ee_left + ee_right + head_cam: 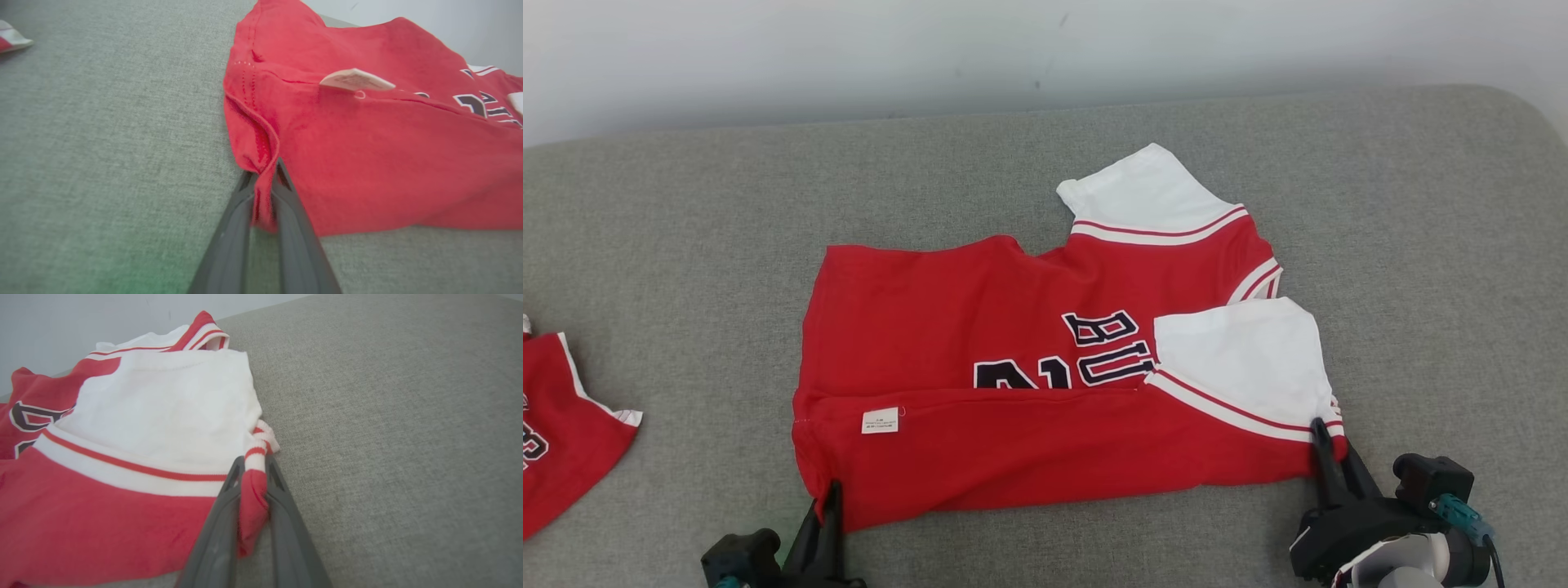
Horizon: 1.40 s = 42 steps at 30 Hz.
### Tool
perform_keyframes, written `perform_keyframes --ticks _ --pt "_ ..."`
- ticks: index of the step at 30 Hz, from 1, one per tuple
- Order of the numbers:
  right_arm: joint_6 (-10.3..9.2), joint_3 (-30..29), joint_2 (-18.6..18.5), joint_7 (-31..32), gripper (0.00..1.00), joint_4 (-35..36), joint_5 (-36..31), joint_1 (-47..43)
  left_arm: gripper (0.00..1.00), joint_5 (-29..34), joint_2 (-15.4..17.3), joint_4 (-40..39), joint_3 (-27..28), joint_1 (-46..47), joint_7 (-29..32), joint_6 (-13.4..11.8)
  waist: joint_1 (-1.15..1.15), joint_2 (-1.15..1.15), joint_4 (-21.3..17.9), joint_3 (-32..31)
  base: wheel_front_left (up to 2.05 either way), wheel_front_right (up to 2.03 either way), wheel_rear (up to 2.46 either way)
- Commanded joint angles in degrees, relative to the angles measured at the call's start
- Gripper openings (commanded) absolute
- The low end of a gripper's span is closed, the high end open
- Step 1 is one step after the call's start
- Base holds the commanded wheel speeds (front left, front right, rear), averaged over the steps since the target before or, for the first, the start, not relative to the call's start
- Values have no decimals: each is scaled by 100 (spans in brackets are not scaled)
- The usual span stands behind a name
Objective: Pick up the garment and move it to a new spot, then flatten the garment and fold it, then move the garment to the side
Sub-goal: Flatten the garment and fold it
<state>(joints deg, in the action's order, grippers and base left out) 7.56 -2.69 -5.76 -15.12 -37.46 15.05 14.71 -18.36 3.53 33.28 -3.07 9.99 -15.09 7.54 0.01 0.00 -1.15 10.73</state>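
Lying on the grey cushion (1421, 245), the garment (980, 343) is stretched from nine to three o'clock; its six-o'clock corners are pinched by the left gripper (827, 508) and right gripper (1327, 447).

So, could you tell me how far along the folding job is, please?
Done: the jersey lies spread on the cushion, its near edge already turned over, label showing. In hand: left claw pinches the hem corner, right claw the striped corner, apparently for the next fold. Left: finishing the folds and moving it aside.
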Motion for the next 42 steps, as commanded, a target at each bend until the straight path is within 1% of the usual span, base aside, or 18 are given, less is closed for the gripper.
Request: perform_keyframes --ticks 1,5,12,20,25,30,35,36,37,38,39,40,42 --pt "-16 -10 -7 -2 0 28 31 25 0 -91 18 35 -43 -1 -10 -12 -1 0 8 3 0 0 0" --pt "-16 -55 4 -3 0 64 33 54 0 -220 118 -201 -31 -62 -13 -12 -1 0 30 -21 0 0 0" --pt "-16 -185 -34 -3 0 86 42 -13 0 -248 147 -342 78 -211 -14 -12 -1 0 41 -296 0 0 0" --pt "-17 -254 -62 -4 0 -80 42 -396 0 -207 157 -36 81 -574 -14 -14 -1 0 19 -986 0 0 0" --pt "-17 -272 -28 -5 0 -47 116 -687 0 -240 146 230 71 -815 -14 -14 -1 0 12 -1245 0 0 0" --pt "-17 -237 -2 -6 0 -34 166 -984 0 -193 127 401 98 -998 -14 -14 -1 0 7 -1373 0 0 0" --pt "-17 -200 17 -5 0 -102 177 -1110 0 -215 101 499 122 -1029 -14 -14 -1 0 18 -1349 0 0 0" --pt "-17 -180 20 -5 0 -137 153 -1117 11 -185 93 526 111 -1011 -14 -14 -1 0 21 -1328 0 0 0" --pt "-17 -167 26 -5 0 -162 128 -1098 47 -165 82 536 113 -982 -14 -14 -1 0 23 -1295 0 0 0" --pt "-17 -175 33 -6 29 -195 111 -1065 100 -139 72 548 123 -955 -14 -14 -1 0 25 -1274 0 0 0" --pt "-17 -168 44 -6 63 -238 95 -1029 100 -106 64 566 137 -934 -14 -13 -1 0 25 -1252 0 0 0" --pt "-17 -172 50 -5 100 -260 90 -986 100 -75 51 580 153 -911 -14 -15 -1 0 23 -1235 0 0 0" --pt "-16 -216 56 -5 100 -216 28 -895 100 11 30 547 221 -871 -14 -49 -1 0 20 -1200 0 0 0"
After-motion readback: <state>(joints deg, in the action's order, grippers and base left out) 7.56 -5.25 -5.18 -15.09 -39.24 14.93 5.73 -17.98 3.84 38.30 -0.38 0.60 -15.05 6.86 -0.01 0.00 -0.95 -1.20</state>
